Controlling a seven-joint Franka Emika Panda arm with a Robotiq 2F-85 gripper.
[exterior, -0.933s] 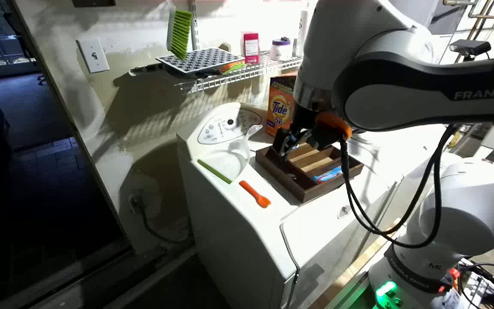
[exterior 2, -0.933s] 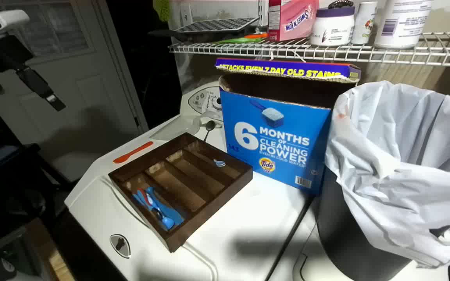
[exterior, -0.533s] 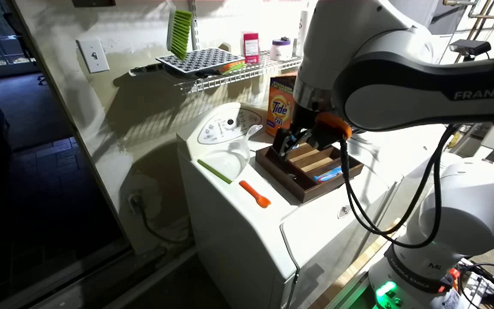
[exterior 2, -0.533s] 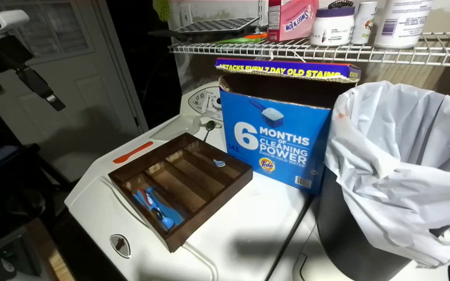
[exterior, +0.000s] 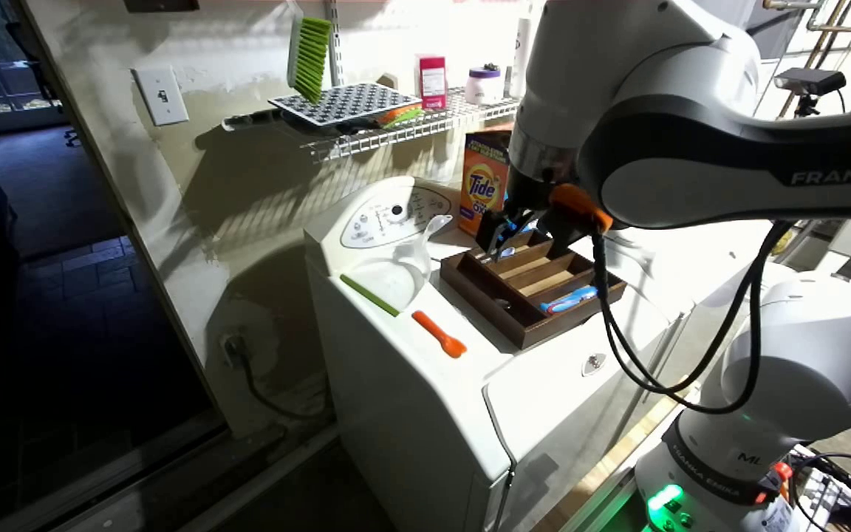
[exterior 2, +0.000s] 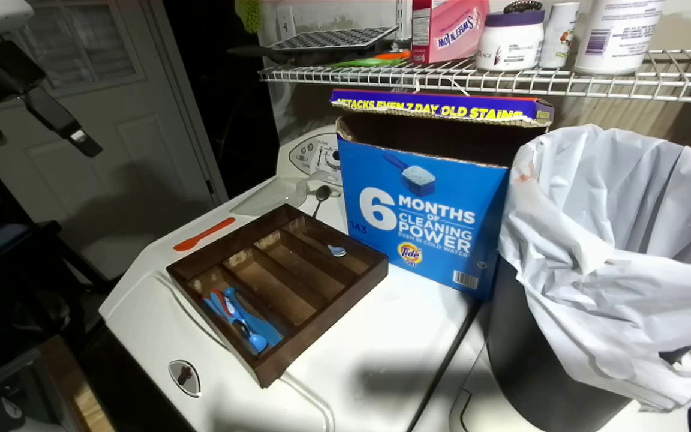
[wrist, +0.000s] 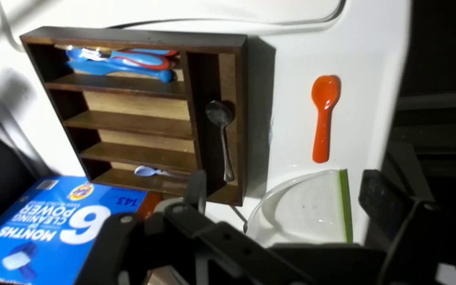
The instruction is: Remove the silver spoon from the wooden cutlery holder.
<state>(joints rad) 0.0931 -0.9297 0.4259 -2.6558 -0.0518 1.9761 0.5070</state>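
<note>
The metal spoon [wrist: 222,128], which I take to be the silver one meant, lies inside the long side compartment of the wooden cutlery holder [wrist: 145,36]. The pincer [wrist: 285,188] is spread wide, holds nothing, and hangs near one corner of the holder; its height is hard to tell.

In the wrist view the metal spoon lies ahead of the fingers [wrist: 197,192] and left of the middle of their gap, nearer the left-hand one. Its long axis runs along the compartment, slightly aslant, handle toward the pincer and bowl away, so roughly square to the line joining the fingertips. Little turning seems needed: a shift forward and leftward, and a descent. The compartment walls could foul fingers set so far apart (the slim handle looks the easier pinch).

The metal is dull grey, the bowl oval, the handle broadening to a tip that seems patterned. The holder is dark-stained wood with straight dividers and paler tan floors. Blue-and-red plastic cutlery [wrist: 133,65] crowds one short compartment, and a small pale spoon [wrist: 145,171] lies in another. A second metal spoon [exterior 2: 322,193] rests outside, beside the cardboard detergent box [exterior 2: 423,210], in an exterior view. On the smooth white surface [wrist: 291,99] lie a glossy orange spoon [wrist: 323,118] and, just beside the holder, a clear dustpan [wrist: 307,209] with a green lip.
</note>
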